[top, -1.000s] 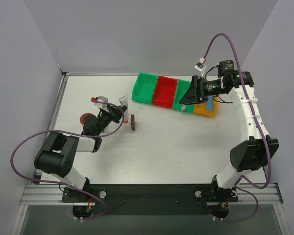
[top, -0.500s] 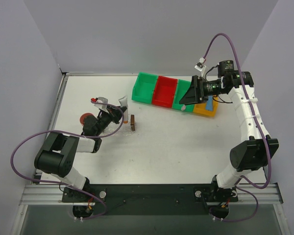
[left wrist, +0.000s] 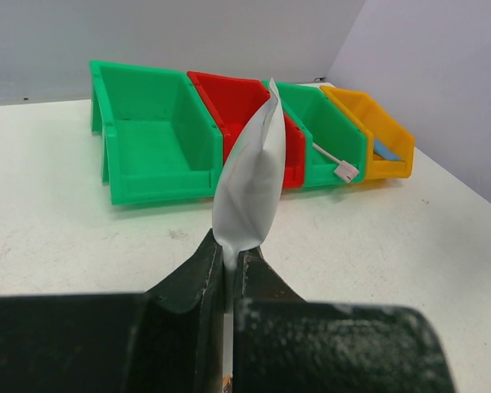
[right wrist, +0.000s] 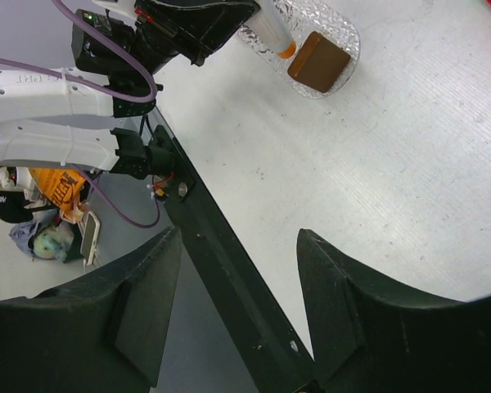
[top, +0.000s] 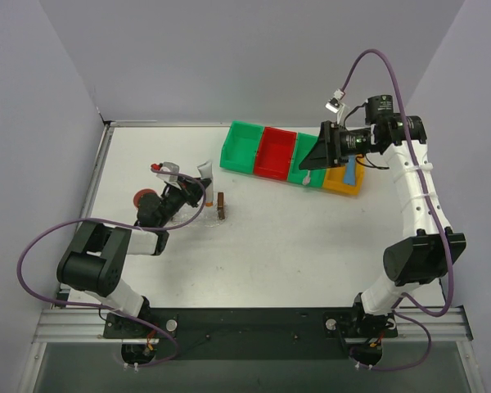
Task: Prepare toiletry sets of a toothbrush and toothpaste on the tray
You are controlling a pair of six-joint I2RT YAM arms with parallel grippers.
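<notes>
grey-white toothpaste clamped by the left gripper at the tray

in the top view the left gripper is found at about 9 o'clock from the middle of the table. its jaws are closed tightly on the upper part of the grey-white toothpaste. in the left wrist view this tube is held upright, its flat sealed end up, and the fingers are pressed on both its faces. in the right wrist view its orange cap is seen over the clear tray, beside a brown block. whether the cap touches the tray cannot be told. a reddish cup stands at 9 o'clock of the left gripper.

at 1 o'clock from the tray a row of bins is placed: a green bin, a red bin, a second green bin and a yellow bin. the toothbrush lies in the second green bin, and the blue toothpaste lies in the yellow bin.

the right gripper is seen over the second green bin and the yellow bin. its jaws are held apart, and only the table is seen between them.
</notes>
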